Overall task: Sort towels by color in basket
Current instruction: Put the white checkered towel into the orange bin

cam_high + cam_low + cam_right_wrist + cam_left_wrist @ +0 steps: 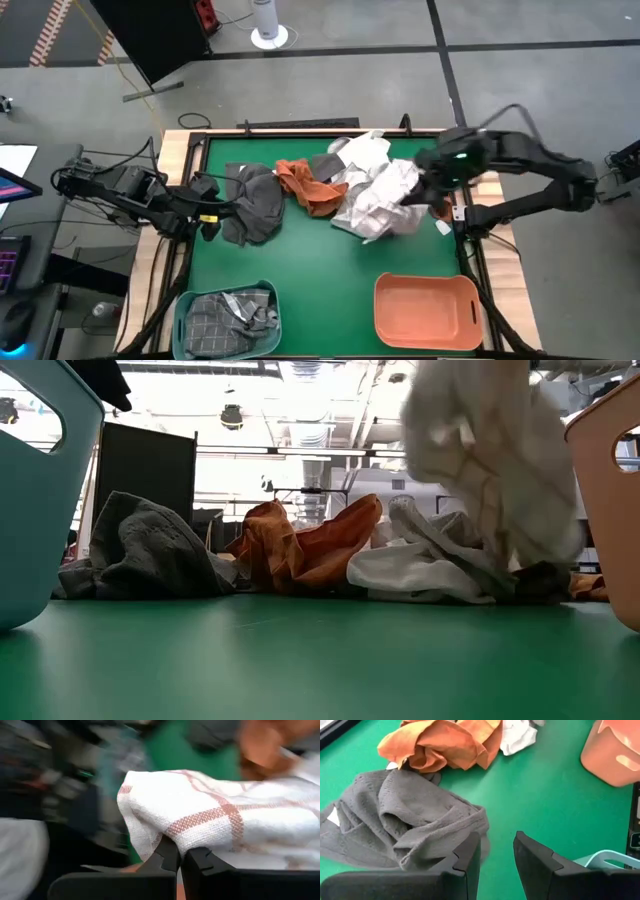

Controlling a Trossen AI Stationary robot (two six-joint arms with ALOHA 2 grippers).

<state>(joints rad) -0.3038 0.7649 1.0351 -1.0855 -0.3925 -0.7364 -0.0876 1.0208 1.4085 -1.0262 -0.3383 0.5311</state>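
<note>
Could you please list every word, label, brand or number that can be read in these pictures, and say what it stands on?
No text can be read in any view.
Teal basket, orange basket, green table: no print shows.
White cloth with red checks, pinched in the right gripper: woven stripes only, no label.
Dark grey towel, by the left gripper: no tag shows.

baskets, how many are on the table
2: a teal basket at the near edge toward the left arm's side, holding grey checked cloths, and an orange basket at the near edge toward the right arm's side.
</note>
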